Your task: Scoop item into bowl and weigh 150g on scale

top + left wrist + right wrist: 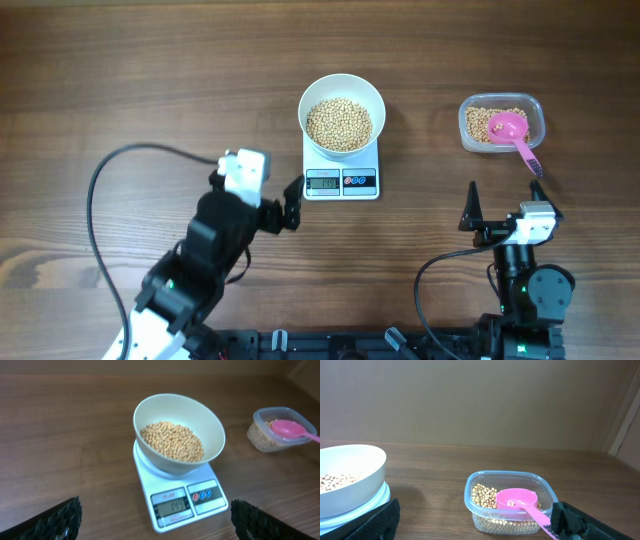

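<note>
White bowl (185, 412) of beans (172, 442) sits on the scale (202, 506). Both my jaws are wide and empty. Weighing time, I think: next I'd read its screen (170, 506).

Left hand (254, 188), right hand (512, 205): open, empty.

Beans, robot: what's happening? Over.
Left pincer, right pincer open, empty. Beans in bowl on scale. Scoop in tub. Nothing blocking.
</note>
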